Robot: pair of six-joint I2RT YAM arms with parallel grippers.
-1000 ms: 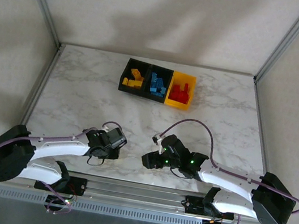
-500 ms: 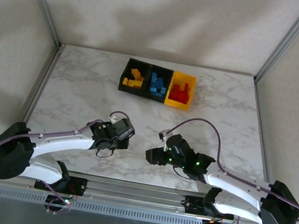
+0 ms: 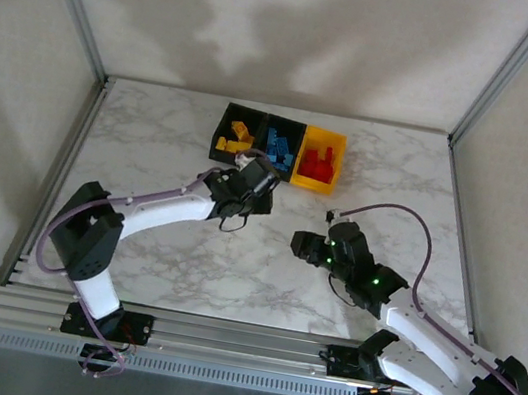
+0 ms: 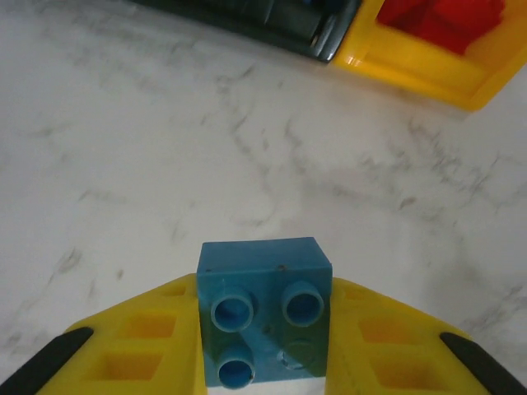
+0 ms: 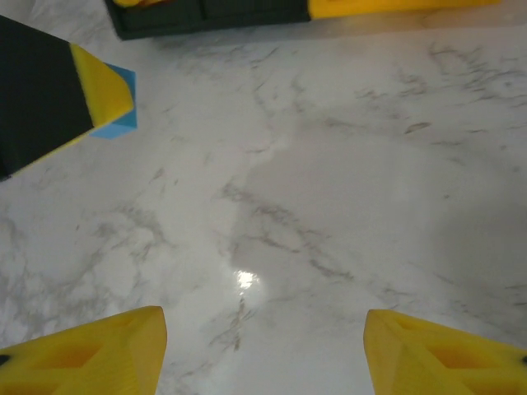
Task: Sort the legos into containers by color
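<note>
Blue lego (image 4: pixel 263 280) clamped in left pincer (image 4: pixel 263 333), right pincer (image 5: pixel 265 354) wide, white marbled table (image 3: pixel 151 143), beige walls (image 3: pixel 373 33)

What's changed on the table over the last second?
The left gripper reached out from near its base to just short of the bins, jaws shut on a blue brick. The right gripper moved forward and rightward, jaws open. The bins stayed put.

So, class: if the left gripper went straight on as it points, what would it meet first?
Likely the white marbled tabletop, just short of the joined black and yellow plastic bins; depth is unclear.
</note>
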